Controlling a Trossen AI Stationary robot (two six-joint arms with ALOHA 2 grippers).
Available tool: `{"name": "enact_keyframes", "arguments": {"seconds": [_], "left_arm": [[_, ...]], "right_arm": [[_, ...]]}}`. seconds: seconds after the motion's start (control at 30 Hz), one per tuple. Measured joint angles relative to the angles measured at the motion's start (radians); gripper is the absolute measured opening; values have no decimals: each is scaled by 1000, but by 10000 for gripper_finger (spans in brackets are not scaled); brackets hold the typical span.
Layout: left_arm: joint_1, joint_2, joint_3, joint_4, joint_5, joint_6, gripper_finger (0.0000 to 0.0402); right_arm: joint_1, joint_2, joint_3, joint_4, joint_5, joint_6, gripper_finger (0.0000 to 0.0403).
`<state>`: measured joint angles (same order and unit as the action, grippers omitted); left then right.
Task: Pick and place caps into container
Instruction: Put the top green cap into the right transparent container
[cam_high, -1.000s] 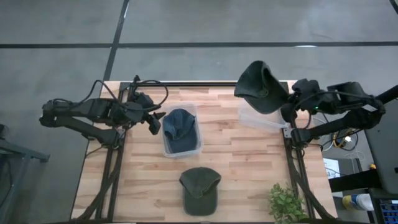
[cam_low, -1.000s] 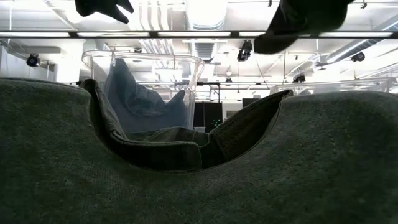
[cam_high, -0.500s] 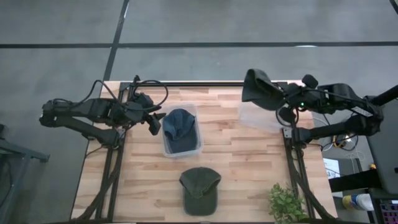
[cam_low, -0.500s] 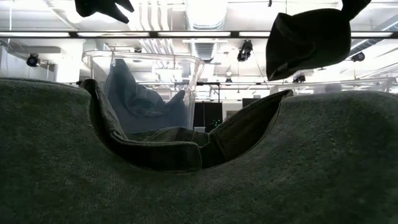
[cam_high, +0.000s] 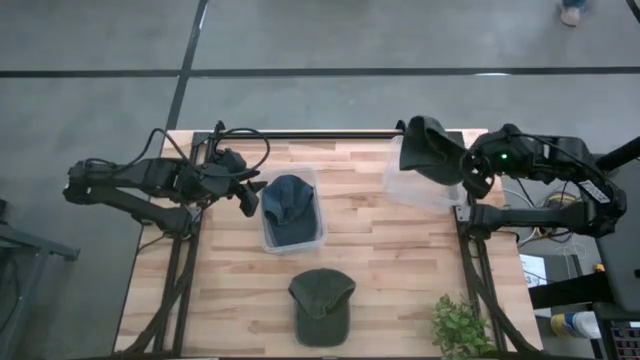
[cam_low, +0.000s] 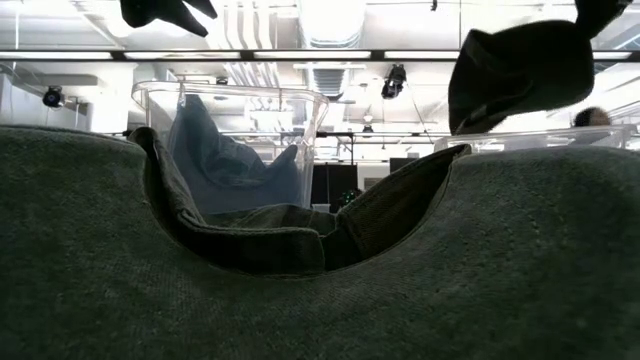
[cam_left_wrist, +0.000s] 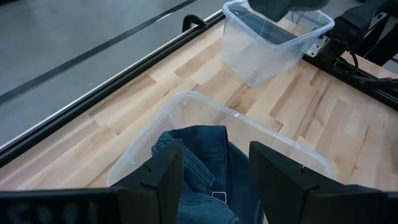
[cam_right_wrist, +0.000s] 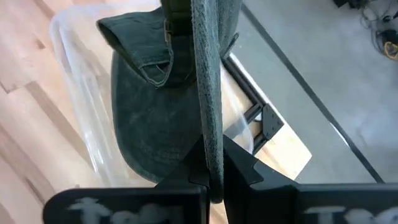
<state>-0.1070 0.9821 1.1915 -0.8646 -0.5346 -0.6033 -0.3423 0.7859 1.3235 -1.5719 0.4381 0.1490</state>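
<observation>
A: What sits nearest the front edge of the bench?

B: An olive cap lying flat, brim toward the edge, with a small green plant at the right corner. From the low view that cap fills almost the whole picture.

A: And behind it?

B: A clear bin with a slate-blue cap inside. The left pincer hovers just beside that bin's left wall, its fingers spread apart and holding nothing.

A: Where is the other arm?

B: Farther back on the right. The right pincer is clenched on the brim of a second olive cap, which hangs over a second clear container near the bench's back right corner. The crown dips toward the container's opening.

A: Any labels or writing you can read?

B: None legible. There is a small pale patch on the blue cap in the left wrist view, too small to tell.
</observation>
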Motion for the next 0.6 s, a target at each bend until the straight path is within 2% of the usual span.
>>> {"name": "enact_keyframes", "arguments": {"seconds": [0.13, 0.43, 0.6], "left_arm": [[0, 1, 0, 12, -1, 0, 177], [0, 2, 0, 24, -1, 0, 177], [0, 2, 0, 27, -1, 0, 177]], "right_arm": [[-15, 0, -51, 1, -53, -34, 12], [-22, -3, -134, 2, -57, -29, 12], [-21, -8, -172, 1, -125, -23, 12]]}}
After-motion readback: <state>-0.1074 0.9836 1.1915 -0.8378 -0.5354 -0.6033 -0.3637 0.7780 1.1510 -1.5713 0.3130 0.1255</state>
